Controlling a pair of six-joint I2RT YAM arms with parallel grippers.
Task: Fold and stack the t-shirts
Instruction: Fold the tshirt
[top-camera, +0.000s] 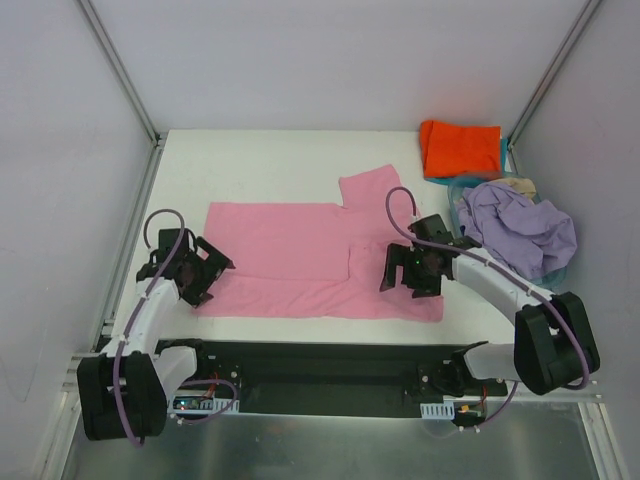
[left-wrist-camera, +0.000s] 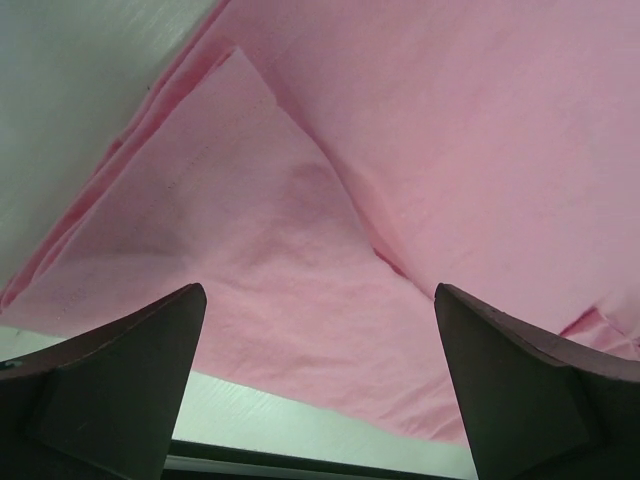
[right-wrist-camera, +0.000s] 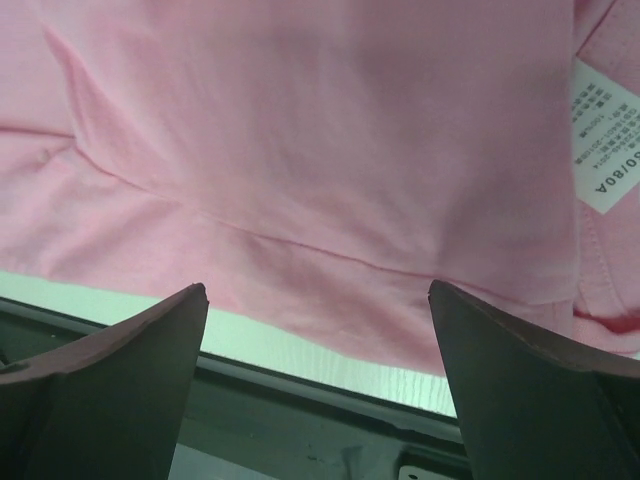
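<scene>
Pink t-shirt (top-camera: 290, 255) lies part-folded under both jaws, wide apart and empty; a shallow pinch could catch one layer only, dragging the fold askew.

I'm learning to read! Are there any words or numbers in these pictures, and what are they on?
"0/80A": printed sideways on the white tag on the pink t-shirt. The start of this line is unclear.
The smaller lines on the same tag are too small and blurred to read.
Nothing else in any view is readable.
</scene>
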